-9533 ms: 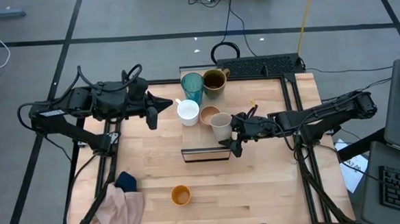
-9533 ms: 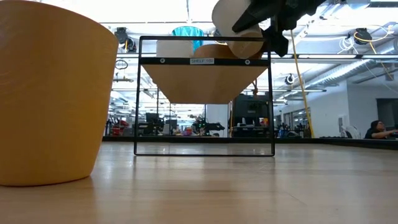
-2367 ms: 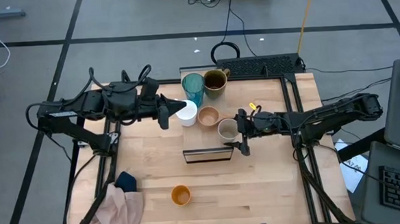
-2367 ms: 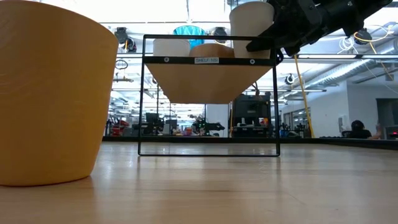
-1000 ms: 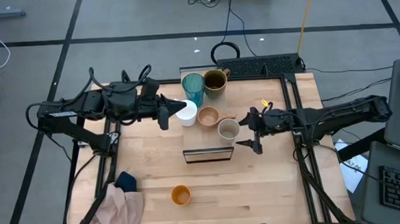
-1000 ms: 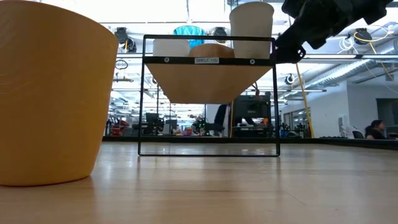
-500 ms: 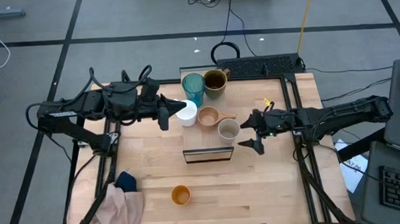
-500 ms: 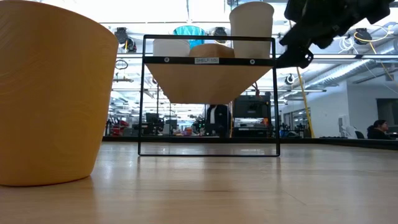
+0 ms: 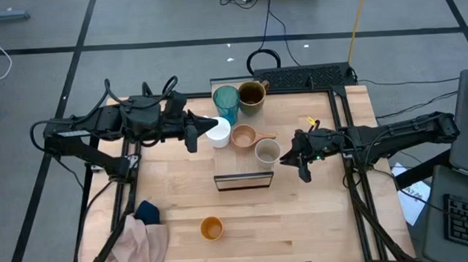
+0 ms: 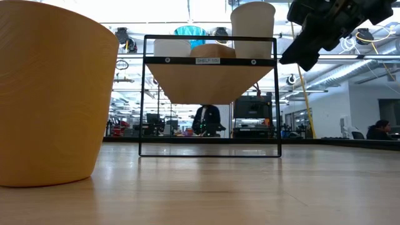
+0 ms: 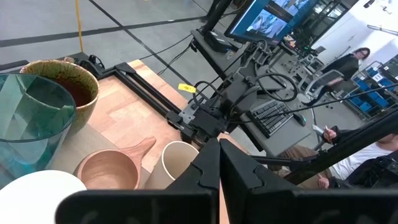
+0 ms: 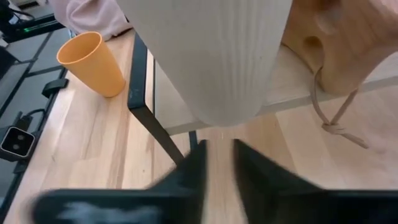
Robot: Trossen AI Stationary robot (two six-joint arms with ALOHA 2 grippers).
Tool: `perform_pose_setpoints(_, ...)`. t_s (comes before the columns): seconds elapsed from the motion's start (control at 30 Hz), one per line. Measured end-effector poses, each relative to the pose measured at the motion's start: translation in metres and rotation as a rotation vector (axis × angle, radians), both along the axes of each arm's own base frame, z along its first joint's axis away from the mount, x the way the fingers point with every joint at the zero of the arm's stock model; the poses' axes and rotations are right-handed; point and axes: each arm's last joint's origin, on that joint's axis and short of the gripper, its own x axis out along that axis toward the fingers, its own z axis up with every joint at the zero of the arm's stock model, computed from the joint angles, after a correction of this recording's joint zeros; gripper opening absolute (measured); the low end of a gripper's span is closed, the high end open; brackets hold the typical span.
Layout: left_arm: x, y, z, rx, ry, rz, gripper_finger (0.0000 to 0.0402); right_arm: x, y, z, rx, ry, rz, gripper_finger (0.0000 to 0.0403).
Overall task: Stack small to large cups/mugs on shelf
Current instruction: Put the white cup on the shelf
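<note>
Five cups stand on the shelf top. From the far end they are the teal tumbler, the olive mug, the white mug, the wooden handled cup and the beige cup. The beige cup stands upright near the shelf's near end. The orange cup rests upright on the table near the front edge. My right gripper hangs just right of the beige cup, fingers drawn together and empty. My left gripper is shut, held high just left of the white mug.
A pink cloth and a dark blue object lie at the near left corner. A keyboard sits at the far edge. Bare tabletop lies between the shelf's near end and the orange cup. A person stands far off in the room.
My right gripper, open beside the beige cup a second ago, has shut its fingers and rolled a little while staying just right of the cup. The beige cup now stands on the shelf, set down by that gripper.
</note>
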Motion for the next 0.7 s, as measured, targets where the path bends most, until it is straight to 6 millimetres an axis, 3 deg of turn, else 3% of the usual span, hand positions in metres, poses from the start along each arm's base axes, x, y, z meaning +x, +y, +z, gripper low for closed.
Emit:
perform_pose_setpoints(0.07,0.0,0.0,0.0,-0.001,0.0,0.0,0.0005,0.0001,0.0,0.0002,-0.019,-0.003,0.012,0.0016)
perform_pose_setpoints(0.2,0.0,0.0,0.0,-0.002,-0.001,0.0,0.0005,0.0011,-0.0021,0.0015,-0.019,-0.02,0.001,0.0005)
perform_pose_setpoints(0.7,0.0,0.0,0.0001,-0.001,-0.001,0.0,0.0005,0.0098,-0.0024,-0.0009,0.002,-0.039,0.039,0.0)
